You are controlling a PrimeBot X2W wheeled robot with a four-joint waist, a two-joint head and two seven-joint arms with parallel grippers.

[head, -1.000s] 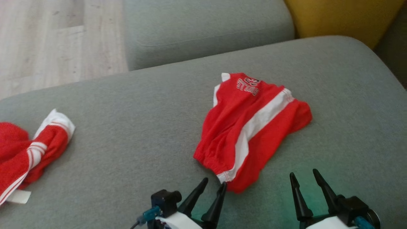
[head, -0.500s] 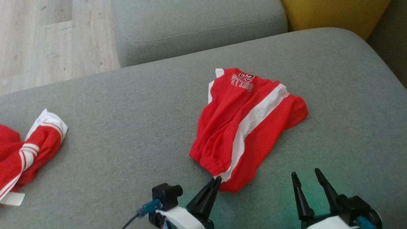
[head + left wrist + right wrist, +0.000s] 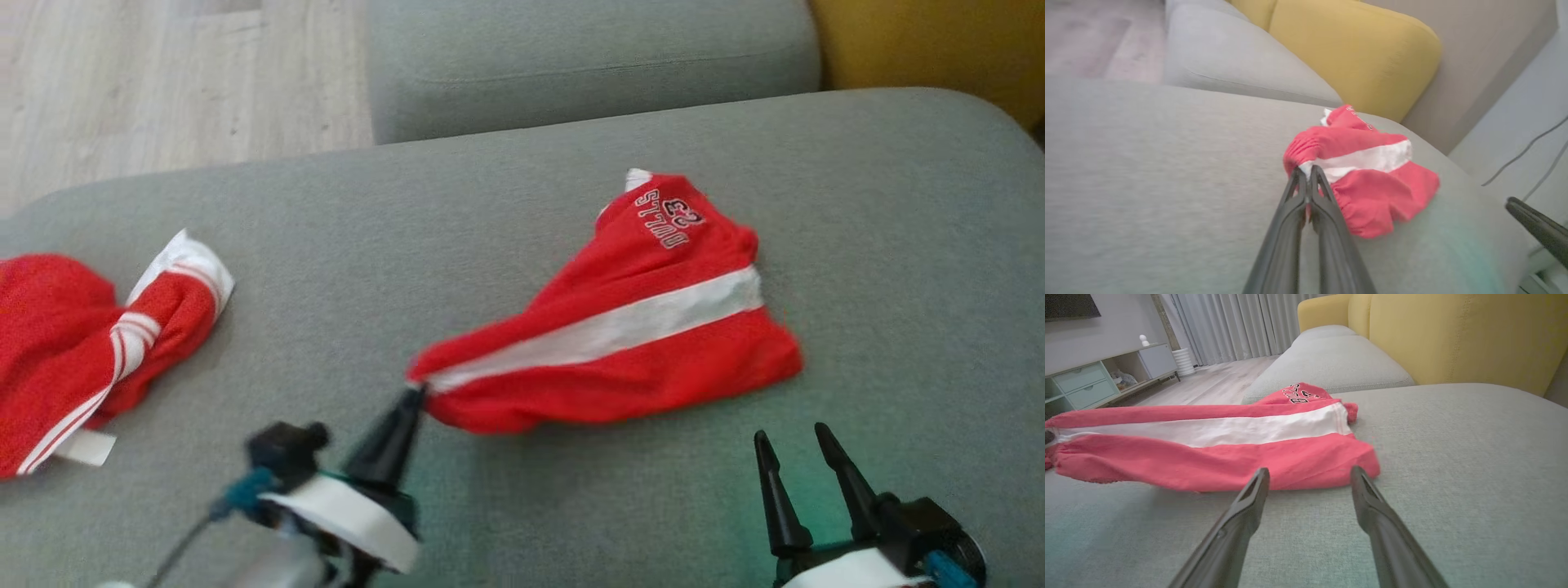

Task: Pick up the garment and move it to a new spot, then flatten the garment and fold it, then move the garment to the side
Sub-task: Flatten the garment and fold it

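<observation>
Garment point(image 3: 620, 327), red shorts w/ white stripe, lies stretched across grey sofa seat point(image 3: 506, 212), its elastic edge pinched in left gripper point(image 3: 415, 394), fingers pressed together on it. Right gripper point(image 3: 790, 434) spread, near the cloth but apart from it. Head view has a 2nd red-white garment point(image 3: 90, 343) far left; right wrist view adds curtains point(image 3: 1229, 326) & low cabinet point(image 3: 1090, 384); left wrist view, yellow back cushion point(image 3: 1363, 57). Pale wood floor point(image 3: 163, 82) beyond
</observation>
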